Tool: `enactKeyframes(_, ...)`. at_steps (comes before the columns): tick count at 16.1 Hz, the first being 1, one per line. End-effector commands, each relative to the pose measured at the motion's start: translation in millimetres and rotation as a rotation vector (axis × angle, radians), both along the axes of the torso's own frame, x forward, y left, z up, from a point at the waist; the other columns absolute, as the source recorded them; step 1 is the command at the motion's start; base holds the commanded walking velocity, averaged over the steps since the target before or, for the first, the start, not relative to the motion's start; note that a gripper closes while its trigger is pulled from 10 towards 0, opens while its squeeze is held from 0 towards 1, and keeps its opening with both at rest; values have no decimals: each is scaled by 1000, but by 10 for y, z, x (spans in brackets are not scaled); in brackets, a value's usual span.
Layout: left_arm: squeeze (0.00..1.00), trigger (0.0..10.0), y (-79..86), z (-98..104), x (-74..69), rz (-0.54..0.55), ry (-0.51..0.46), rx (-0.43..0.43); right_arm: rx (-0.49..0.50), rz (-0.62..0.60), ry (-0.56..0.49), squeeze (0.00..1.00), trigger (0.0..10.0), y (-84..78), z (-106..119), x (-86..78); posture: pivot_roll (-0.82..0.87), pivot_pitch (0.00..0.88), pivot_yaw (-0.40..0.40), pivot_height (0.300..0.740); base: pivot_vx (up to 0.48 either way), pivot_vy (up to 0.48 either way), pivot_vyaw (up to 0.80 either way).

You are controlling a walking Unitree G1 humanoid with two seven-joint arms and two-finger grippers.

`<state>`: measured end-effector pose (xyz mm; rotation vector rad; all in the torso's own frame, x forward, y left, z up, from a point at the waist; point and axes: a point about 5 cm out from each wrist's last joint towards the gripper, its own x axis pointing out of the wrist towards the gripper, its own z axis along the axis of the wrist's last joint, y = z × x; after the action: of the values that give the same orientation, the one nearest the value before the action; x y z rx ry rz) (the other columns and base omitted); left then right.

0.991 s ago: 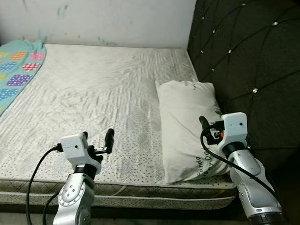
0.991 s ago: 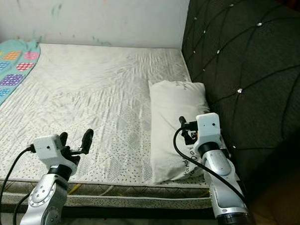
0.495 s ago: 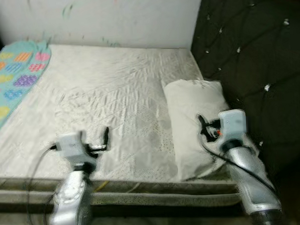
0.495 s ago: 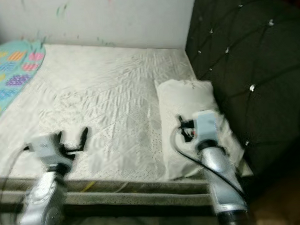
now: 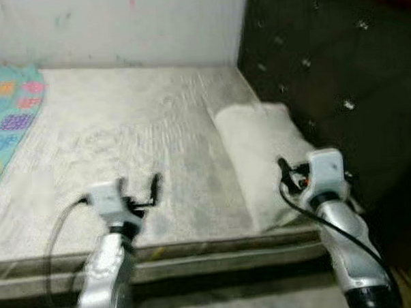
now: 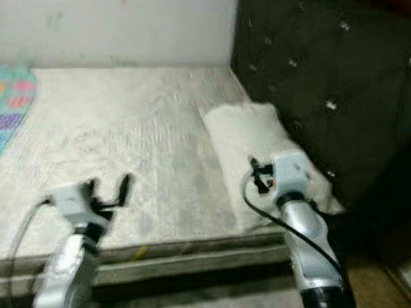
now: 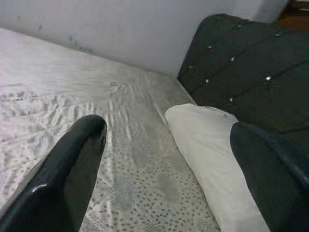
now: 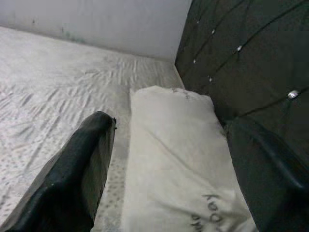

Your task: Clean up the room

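A white pillow [image 5: 257, 155] lies at the right end of the bed's grey patterned mattress [image 5: 122, 123], against the dark tufted headboard [image 5: 310, 61]. My right gripper [image 5: 292, 179] hovers open over the pillow's near end, nothing between its fingers [image 8: 82, 169]. My left gripper [image 5: 139, 191] stands open above the front edge of the mattress, left of the pillow, its fingers [image 7: 72, 169] wide apart and empty. The pillow [image 7: 212, 150] lies beyond it to the right. A turquoise blanket [image 5: 6, 111] with coloured patches covers the far left of the bed.
A pale wall [image 5: 118, 21] with small paint marks runs behind the bed. The mattress side [image 5: 217, 262] faces me just below the grippers. The headboard closes off the right side.
The whole picture has shifted and blurred, so the camera has moved. Both arms have moved too, and are over the bed's front edge, grippers still open.
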<state>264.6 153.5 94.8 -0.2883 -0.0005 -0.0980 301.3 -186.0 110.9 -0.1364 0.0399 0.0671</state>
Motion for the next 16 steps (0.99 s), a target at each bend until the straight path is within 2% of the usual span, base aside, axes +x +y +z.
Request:
enactKeyframes(1, 0, 10000, 63, 35, -4, 9, -20, 15, 1, 36, -18, 0, 10000, 62, 60, 26, -124, 0, -73, 740, 0, 0, 0)
enactKeyframes(4, 0, 10000, 46, 66, -26, -27, -51, -3, -30, 53, -12, 0, 10000, 81, 47, 20, -125, 0, -72, 740, 0, 0, 0)
enactKeyframes(5, 0, 10000, 34, 74, -28, -36, -58, -6, 3, 73, 2, 0, 10000, 93, 29, 11, -125, 0, -72, 740, 240, 0, 0)
enactKeyframes(9, 0, 10000, 35, 80, -30, -48, -62, -6, -46, 95, 13, 0, 10000, 112, 6, -4, -125, 0, -68, 740, 308, 0, 0)
enactKeyframes(16, 0, 10000, 43, 76, -26, -47, -56, 5, 22, 111, 22, 0, 10000, 136, -3, -13, -123, 0, -66, 740, 261, 0, 0)
